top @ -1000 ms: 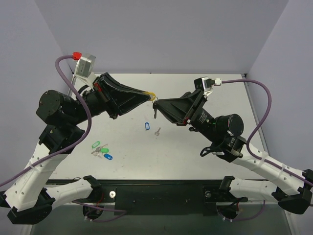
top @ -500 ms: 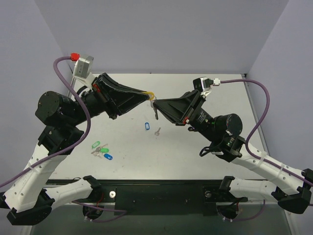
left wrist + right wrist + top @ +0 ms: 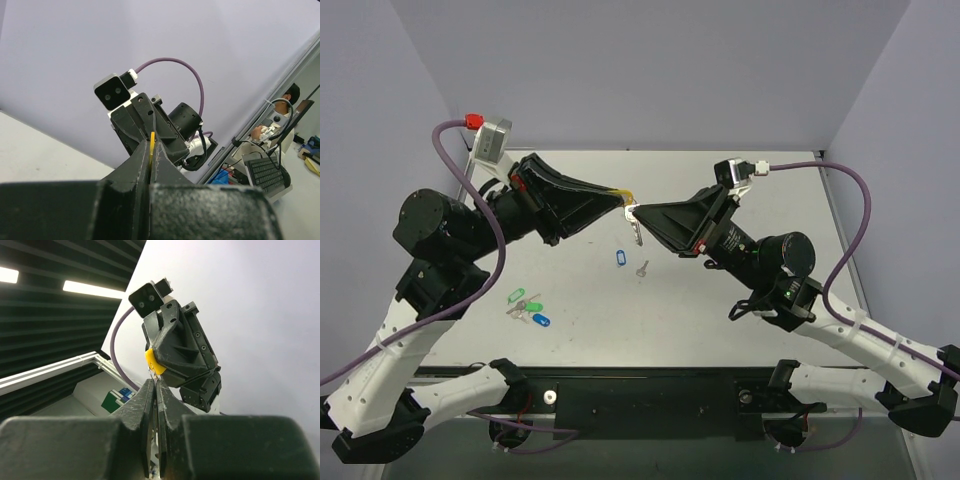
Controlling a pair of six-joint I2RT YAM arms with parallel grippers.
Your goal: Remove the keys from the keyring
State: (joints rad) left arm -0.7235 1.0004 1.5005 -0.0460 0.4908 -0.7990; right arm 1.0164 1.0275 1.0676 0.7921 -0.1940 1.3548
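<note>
Left tool (image 3: 620,198) pinches yellow keyring (image 3: 628,194) mid-air; right tool (image 3: 636,211), tip to tip, closed tight at its ring, key (image 3: 637,236) dangling below.

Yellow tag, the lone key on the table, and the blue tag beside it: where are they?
yellow tag (image 3: 152,361): right wrist view, middle of its flat face.
lone key (image 3: 642,268): top view, middle of its shaft.
blue tag (image 3: 621,258): top view, its centre.

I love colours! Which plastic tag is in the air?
The yellow oval plastic tag, pinched in the left gripper; blue tags and green tags lie on the white table.
</note>
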